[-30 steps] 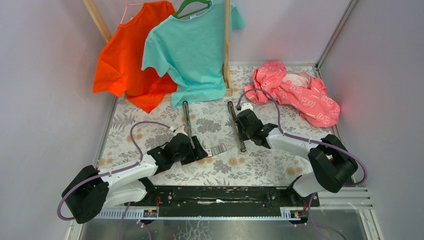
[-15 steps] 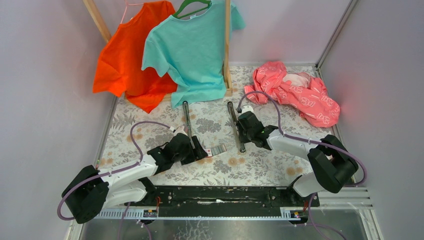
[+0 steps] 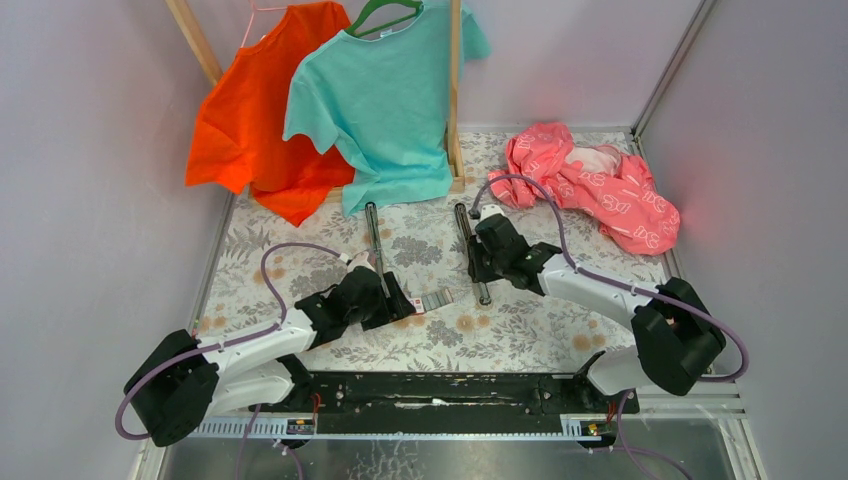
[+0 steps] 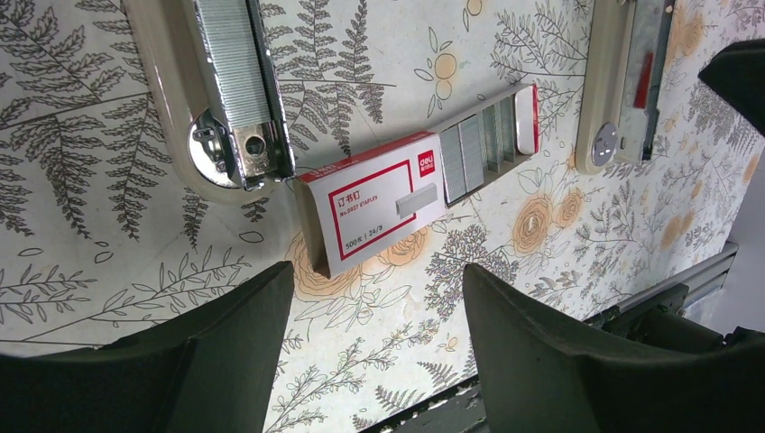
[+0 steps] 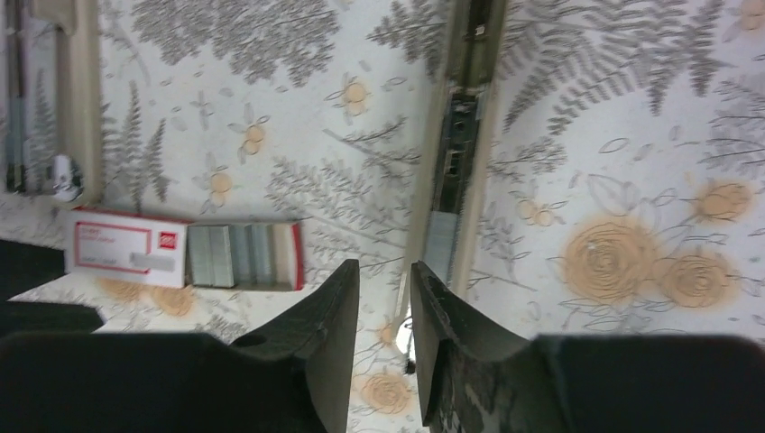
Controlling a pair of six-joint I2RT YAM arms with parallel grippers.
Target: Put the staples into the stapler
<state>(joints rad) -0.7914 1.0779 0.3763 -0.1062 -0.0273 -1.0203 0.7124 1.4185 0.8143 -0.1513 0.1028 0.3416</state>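
1. Nearest in: the left pincer point(image 4: 374, 271) hangs released, fingers spread wide and nothing in them, right over the staple box point(image 4: 379, 203). If it drops as it stands, a finger could land on the cardboard instead of beside it. That would crush the box or send it skidding.
2. The staple box lies flat on the flowered table point(image 3: 500, 330), between the two stapler pieces. Its drawer is slid out and the grey strips point(image 4: 483, 144) lie bare. One nudge and they could spill. My guess is they snap easily and are awkward to pinch off a flat cloth.
3. The box corner sits just beside the rounded end of the left stapler piece point(image 4: 230, 90); I cannot tell whether they touch. That channel faces up and seems to hold ribbed grey metal. If it is already full, pushing in more would jam it.
4. Further out, the right pincer point(image 5: 383, 275) sits low over the right stapler piece point(image 5: 460, 135). Its fingers are only narrowly parted, and I see nothing pinched between them. What looks like a short strip lies in that channel. A brushing finger could knock it askew or drag the whole piece sideways, since nothing pins it down.
5. Farthest back, the right arm's purple cable point(image 3: 520, 182) loops close to the pink garment point(image 3: 600, 190). A long reach might snag the cloth.
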